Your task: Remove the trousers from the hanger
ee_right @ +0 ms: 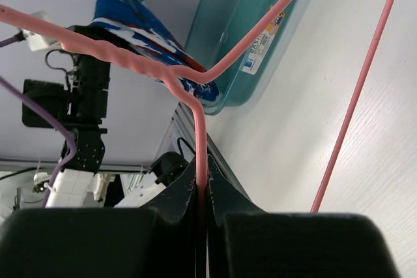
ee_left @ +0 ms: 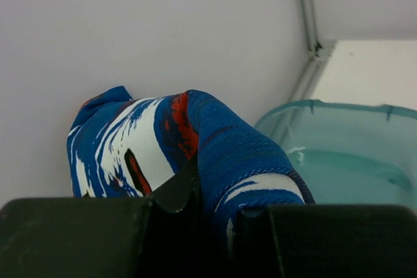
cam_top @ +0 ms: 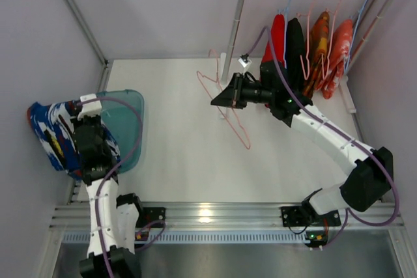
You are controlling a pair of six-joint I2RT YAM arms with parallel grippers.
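Trousers (ee_left: 221, 148) bunched, soft fabric, left jaws; thin wire hanger (ee_right: 201, 141), right jaws.

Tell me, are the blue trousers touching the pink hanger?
Apart. The top view shows the trousers far left and the hanger mid-table, bare tabletop between them.

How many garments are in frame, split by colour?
Blue patterned trousers: 1
Red garment: 1
Black garment: 1
Orange patterned garments: 2
Total: 5
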